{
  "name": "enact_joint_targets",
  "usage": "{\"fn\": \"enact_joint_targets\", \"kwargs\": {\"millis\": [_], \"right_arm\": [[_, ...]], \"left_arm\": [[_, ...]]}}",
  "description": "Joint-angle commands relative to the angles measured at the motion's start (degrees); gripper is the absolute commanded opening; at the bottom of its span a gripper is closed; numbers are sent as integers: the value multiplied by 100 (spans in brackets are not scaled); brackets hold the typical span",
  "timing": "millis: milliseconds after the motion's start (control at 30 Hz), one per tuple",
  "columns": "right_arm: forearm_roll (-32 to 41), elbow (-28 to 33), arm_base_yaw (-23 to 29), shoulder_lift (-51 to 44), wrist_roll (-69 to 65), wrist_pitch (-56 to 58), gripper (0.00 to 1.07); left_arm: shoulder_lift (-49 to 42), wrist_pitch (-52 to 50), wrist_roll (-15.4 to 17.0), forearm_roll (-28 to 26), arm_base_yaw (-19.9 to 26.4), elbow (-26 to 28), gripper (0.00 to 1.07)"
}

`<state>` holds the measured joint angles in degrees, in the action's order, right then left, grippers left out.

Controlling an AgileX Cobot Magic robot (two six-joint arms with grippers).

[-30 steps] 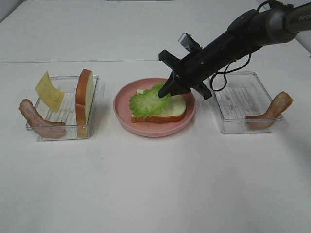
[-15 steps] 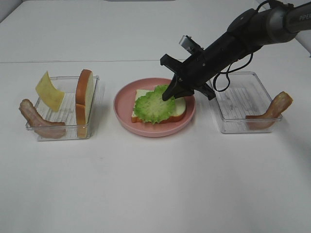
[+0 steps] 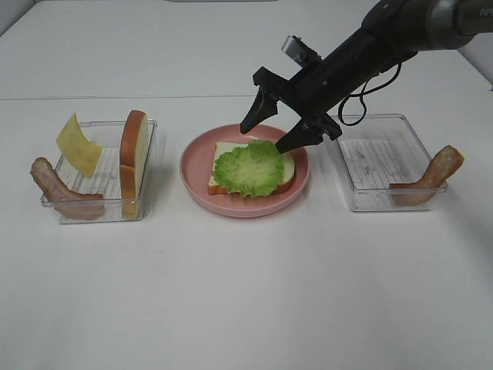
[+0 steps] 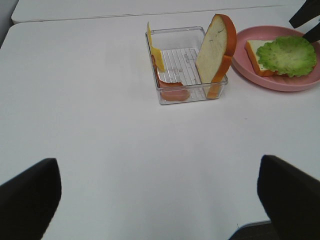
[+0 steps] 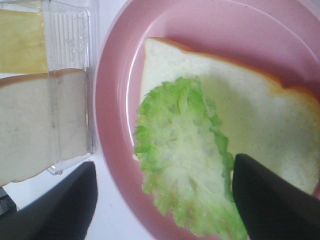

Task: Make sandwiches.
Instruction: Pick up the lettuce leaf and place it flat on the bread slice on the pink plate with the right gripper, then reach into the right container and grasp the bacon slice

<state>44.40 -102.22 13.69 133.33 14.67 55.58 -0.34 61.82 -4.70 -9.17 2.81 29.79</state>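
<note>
A white table (image 3: 246, 293) holds a pink plate (image 3: 192, 173) at the centre, with a clear tray on each side. On the plate lies a bread slice (image 3: 224, 149) with an orange-brown crust, and a ruffled green lettuce leaf (image 3: 250, 167) rests flat on top of it.

The right gripper (image 3: 263, 137) hangs just above the far right edge of the lettuce. Its fingers are spread apart and hold nothing.

The left tray (image 3: 100, 208) holds a second bread slice (image 3: 135, 150) standing on edge. A cheese square (image 3: 77, 144) and a bacon strip (image 3: 58, 189) lean over the tray's left wall.

The right tray (image 3: 370, 166) has a second bacon strip (image 3: 431, 177) propped over its right wall.

The left gripper (image 4: 157, 162) appears only in its own wrist view. It sits on the near side of the left tray, with its fingers wide apart and empty.
</note>
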Motion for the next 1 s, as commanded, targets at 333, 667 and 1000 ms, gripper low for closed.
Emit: {"fn": "enact_joint_targets", "kwargs": {"millis": [333, 667, 1000], "right_arm": [[-1140, -1123, 29, -40, -1003, 1215, 82], [-2624, -2091, 29, -315, -2057, 2057, 82], [-3547, 97, -596, -1719, -2034, 2057, 80]], "left_arm": [[-80, -23, 23, 0, -17, -23, 102], [-80, -23, 23, 0, -17, -23, 102], [-80, -23, 23, 6, -17, -23, 102]]}}
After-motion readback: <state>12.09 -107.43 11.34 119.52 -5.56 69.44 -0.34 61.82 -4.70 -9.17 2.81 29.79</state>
